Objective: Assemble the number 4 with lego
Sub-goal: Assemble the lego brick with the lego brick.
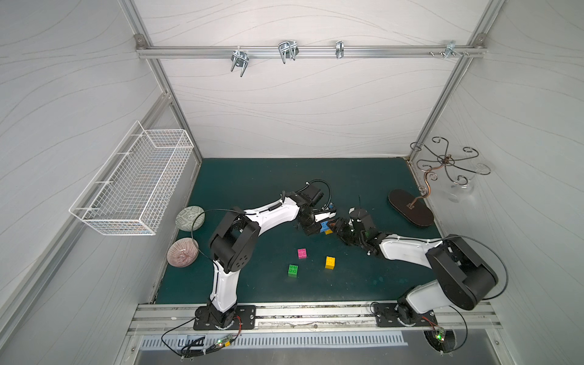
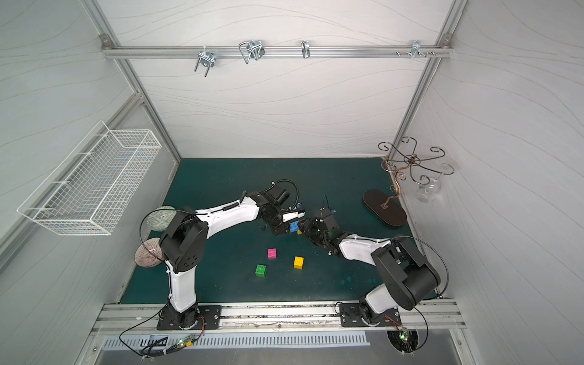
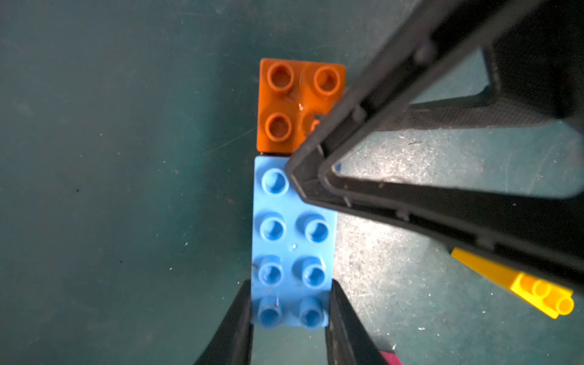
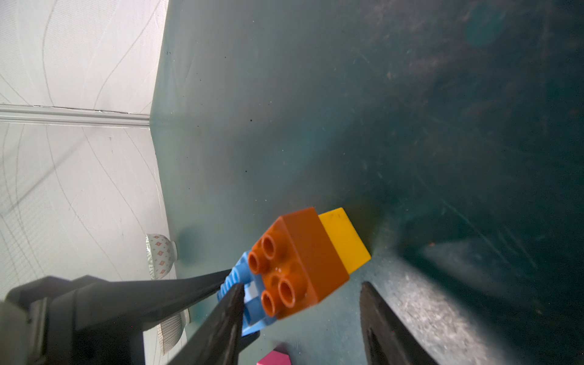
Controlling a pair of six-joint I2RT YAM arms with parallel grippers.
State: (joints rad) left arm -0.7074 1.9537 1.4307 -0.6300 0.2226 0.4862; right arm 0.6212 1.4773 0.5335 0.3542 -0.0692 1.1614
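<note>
We see the blue brick [image 3: 292, 246] over the middle of the bench [image 1: 252, 183], one end abutting the orange brick [image 3: 284, 104] stacked on a yellow brick [image 4: 344, 240]. Our left jaws clench the blue brick; our right jaws stand released astride the orange brick.

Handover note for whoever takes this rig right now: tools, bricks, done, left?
Left tool: shut on the blue brick, at one end.
Right tool: open, straddling the orange brick.
Done: orange stacked on one yellow brick, butted against the blue's free end; joint unclear.
Left: pink brick, green brick, second yellow brick lie loose on the mat.
</note>
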